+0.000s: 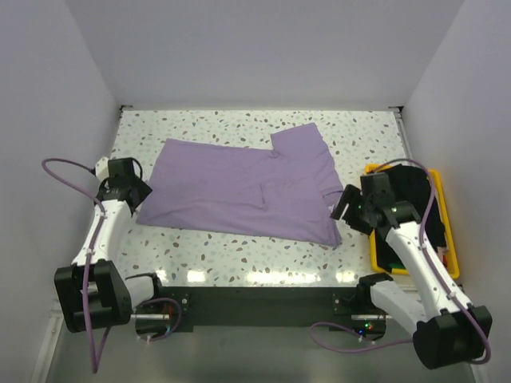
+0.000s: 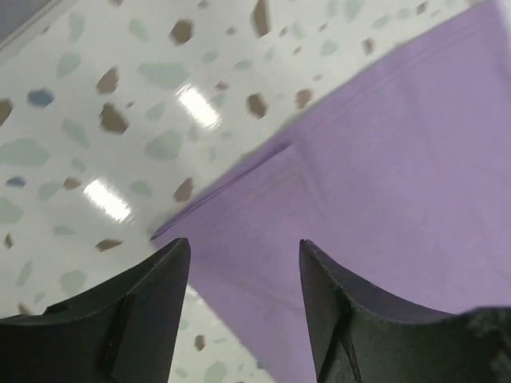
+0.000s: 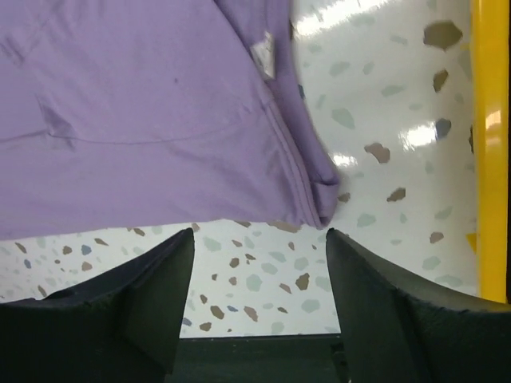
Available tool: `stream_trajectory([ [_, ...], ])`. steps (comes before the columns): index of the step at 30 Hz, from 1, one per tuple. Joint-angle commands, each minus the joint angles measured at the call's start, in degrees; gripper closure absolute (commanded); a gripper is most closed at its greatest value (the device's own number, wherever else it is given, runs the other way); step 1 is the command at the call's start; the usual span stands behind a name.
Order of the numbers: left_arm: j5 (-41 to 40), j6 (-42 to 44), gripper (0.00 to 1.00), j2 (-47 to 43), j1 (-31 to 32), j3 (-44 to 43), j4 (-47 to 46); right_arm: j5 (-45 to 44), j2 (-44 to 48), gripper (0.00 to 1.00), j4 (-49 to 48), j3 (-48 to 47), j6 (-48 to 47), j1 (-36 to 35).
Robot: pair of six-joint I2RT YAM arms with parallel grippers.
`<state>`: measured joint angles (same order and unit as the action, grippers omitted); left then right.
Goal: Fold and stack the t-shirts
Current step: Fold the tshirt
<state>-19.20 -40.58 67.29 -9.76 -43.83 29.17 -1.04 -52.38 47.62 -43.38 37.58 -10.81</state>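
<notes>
Step in hand: folding the lavender t-shirt (image 1: 239, 187), judged as between folds. No cloth is held on either side.

Left gripper (image 2: 243, 255): jaws apart, nothing between them. It hovers over the shirt's left edge, at centre left of the top view.

Right gripper (image 3: 259, 239): jaws also apart and empty. It sits just off the shirt's lower right corner, beside the yellow bin (image 1: 449, 231).

Shirt position: flat on the speckled table (image 1: 239, 259), centre of the top view, long axis running left to right.

Appearance: the left wrist view shows two stacked edges, so the cloth is at least doubled there. One sleeve juts toward the upper right. There is a shallow crease near the middle. A small neck label (image 3: 263, 57) shows near the right end, and the lower right corner is bunched.

Dark cloth in the bin (image 1: 419, 182) is probably the black t-shirt, not yet folded.

Next move, as I judge it: each gripper pinches both layers at its end, then carries one end over the other with the edges aligned. The bunched corner may slip.
</notes>
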Motion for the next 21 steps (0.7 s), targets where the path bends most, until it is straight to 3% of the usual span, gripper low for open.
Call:
stream_trajectory([
  [1,5.7,3.1,0.38,2.7,-0.2,-7.8,-10.6,0.9,-11.9,0.3,-7.9,-11.7,-5.3,0.2],
  [8,8.1,10.9,0.39,19.4,1.6,-20.4,-19.4,0.6,-34.8,0.33,-23.1,-28.9,-11.5,0.2],
  [14,9.4,16.3,0.41,35.0,3.4,-31.9,-23.1,0.9,-51.8,0.38,-25.6,-48.1,-15.3,0.2],
  [21,7.3,23.3,0.42,49.8,6.9,-42.9,-25.8,0.8,-65.7,0.42,-27.2,-60.2,-18.2,0.2],
])
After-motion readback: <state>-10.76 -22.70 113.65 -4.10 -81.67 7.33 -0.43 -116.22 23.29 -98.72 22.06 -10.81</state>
